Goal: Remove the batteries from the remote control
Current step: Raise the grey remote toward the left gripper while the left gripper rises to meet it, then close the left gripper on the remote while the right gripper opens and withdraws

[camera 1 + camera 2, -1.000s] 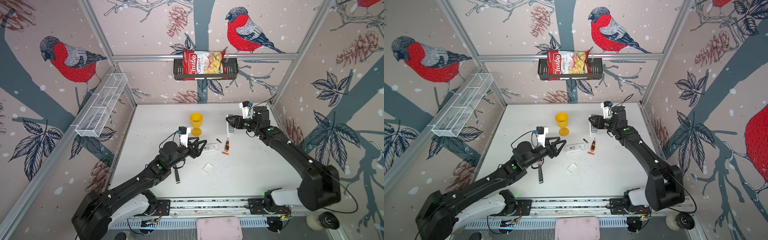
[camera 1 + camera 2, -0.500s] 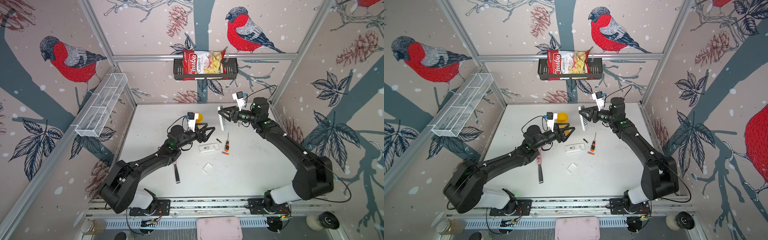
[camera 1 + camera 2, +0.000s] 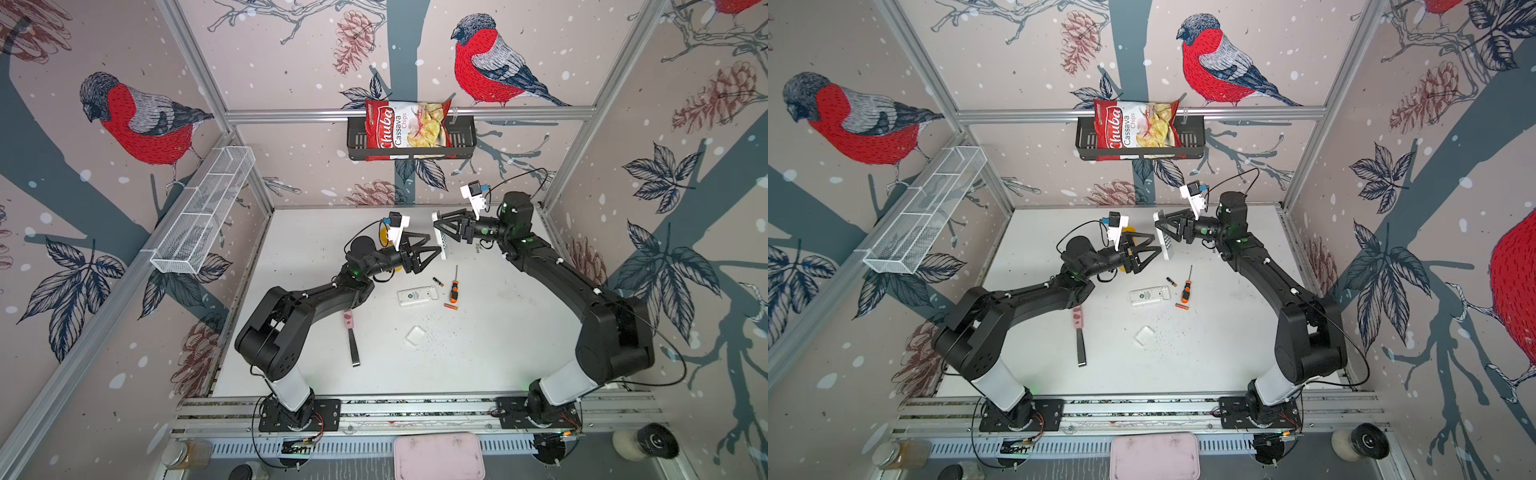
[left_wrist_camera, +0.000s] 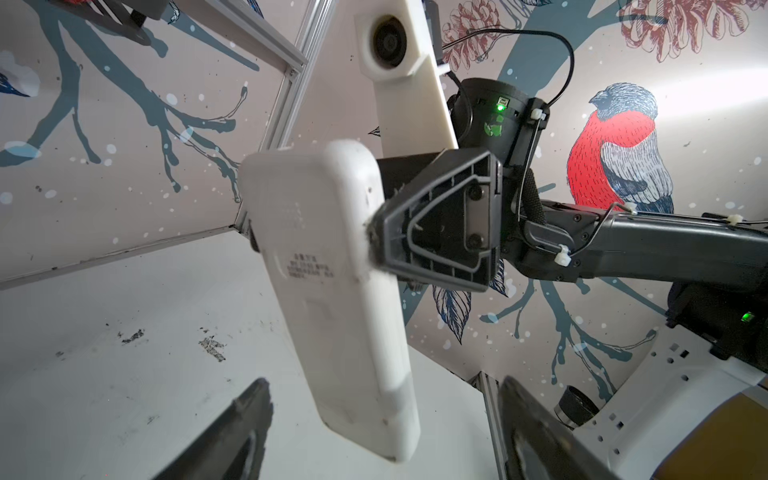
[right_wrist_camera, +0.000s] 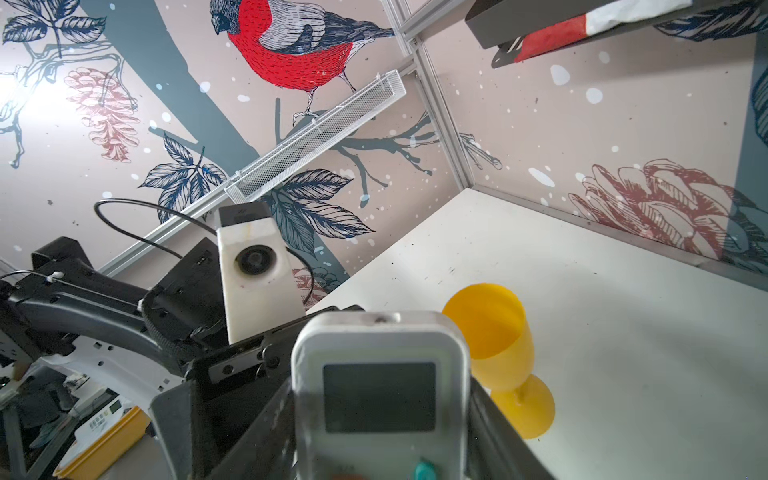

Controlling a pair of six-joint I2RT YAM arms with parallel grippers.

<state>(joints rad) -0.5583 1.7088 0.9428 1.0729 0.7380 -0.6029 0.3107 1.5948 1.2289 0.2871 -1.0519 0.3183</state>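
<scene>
The left gripper (image 3: 431, 254) was spread wide and empty, aimed at the closed back of the remote control (image 4: 328, 291). The remote was held just to its right, clear of the table, long axis near upright, clamped by the right gripper (image 3: 446, 230). Its cells were hidden; a black battery (image 3: 438, 282) and an orange battery (image 3: 450, 306) were seen loose below. A chip bag (image 3: 405, 126) was held in the black basket (image 3: 465, 141).

Held remote (image 3: 441, 237) blocks left pincer (image 3: 432, 254) ahead; goblet (image 5: 494, 345) near; table (image 3: 498, 357) front-right open.
</scene>
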